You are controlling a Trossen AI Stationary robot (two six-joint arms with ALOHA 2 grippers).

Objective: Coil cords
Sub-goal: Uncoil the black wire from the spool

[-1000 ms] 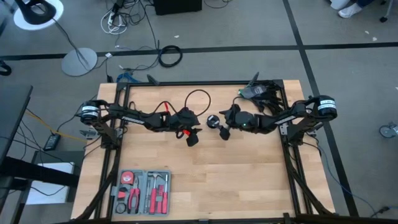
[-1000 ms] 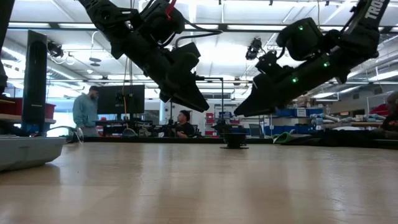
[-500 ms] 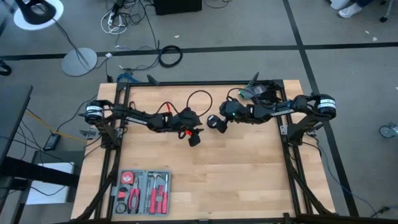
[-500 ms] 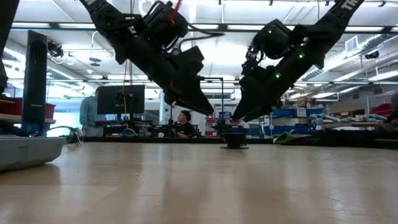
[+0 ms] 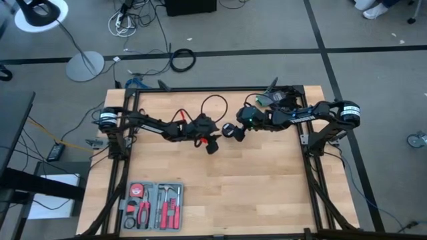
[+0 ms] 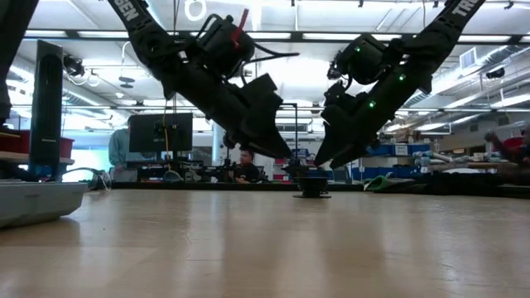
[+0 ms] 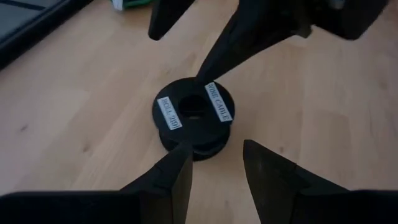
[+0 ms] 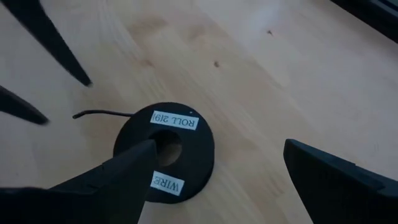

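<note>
The black wire spool point(image 8: 163, 152) lies flat on the wooden table point(image 5: 253, 193), a little beyond its middle, hub hole upward, with white labels on its top face. Its axis stands upright, so it has no long axis across the table. A thin black cord point(image 5: 212, 107) arcs up in a loop on the far side of the left arm; a short free end point(image 8: 99, 114) lies on the table just beside the spool's rim. Whether the two are one cord cannot be told.

The right gripper point(image 8: 214, 180) hovers over the spool with its fingers spread wide, holding nothing. The left gripper point(image 7: 214, 168) faces the spool from the other side, fingers partly apart and empty, one tip just beside the rim.

The main risk, as I judge it, is the two grippers meeting: both aim at the same small spool and their fingertips are near each other. A finger landing on the rim could also tip or skid the spool. The loose end could slip away if the spool turns before the cord is held.
</note>
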